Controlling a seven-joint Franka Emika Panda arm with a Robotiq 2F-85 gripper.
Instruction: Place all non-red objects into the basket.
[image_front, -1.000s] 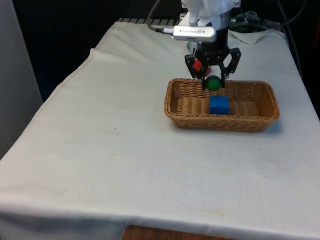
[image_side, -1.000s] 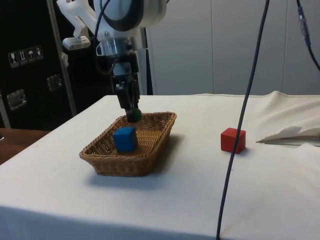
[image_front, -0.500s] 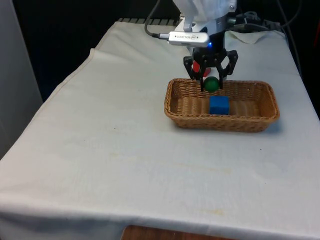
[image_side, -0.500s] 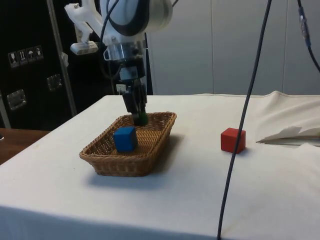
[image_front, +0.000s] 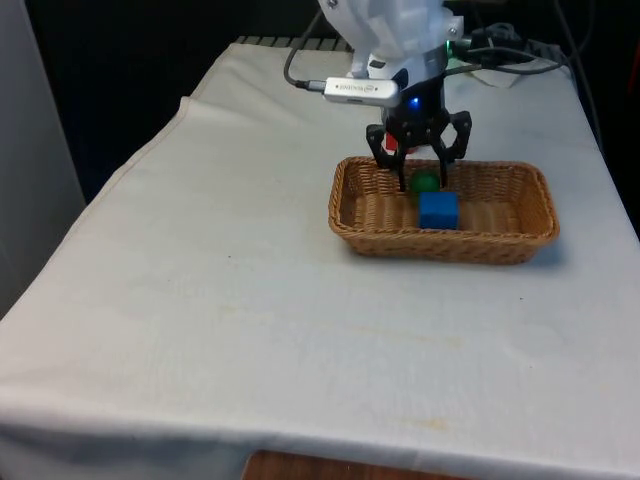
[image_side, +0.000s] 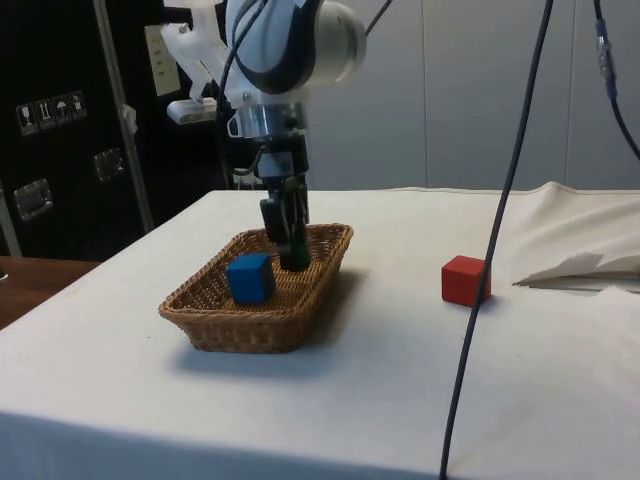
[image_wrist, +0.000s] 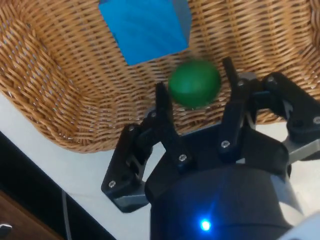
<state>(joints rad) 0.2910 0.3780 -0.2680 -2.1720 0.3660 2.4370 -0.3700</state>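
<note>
A woven basket (image_front: 440, 250) stands on the white cloth towards the front view's right. A blue cube (image_front: 438, 210) lies inside it. My gripper (image_front: 423, 186) reaches down into the basket's far side, its fingers open. A green ball (image_front: 426, 181) sits between them, with a small gap on each side in the wrist view, where the green ball (image_wrist: 195, 83) rests over the basket's weave (image_wrist: 50, 100) beside the blue cube (image_wrist: 145, 27). From the side, the gripper (image_side: 295, 262) dips behind the blue cube (image_side: 250, 278). A red cube (image_side: 466, 281) stands on the cloth outside the basket (image_side: 240, 335).
A black cable (image_side: 490, 250) hangs down in front of the side camera, crossing the red cube. Crumpled cloth (image_side: 590, 265) lies beyond the red cube. Cables and white cloth (image_front: 510, 60) sit near the arm's base.
The gripper has moved down into the basket with the green ball. Its fingers have parted and the ball now sits loose between them.
</note>
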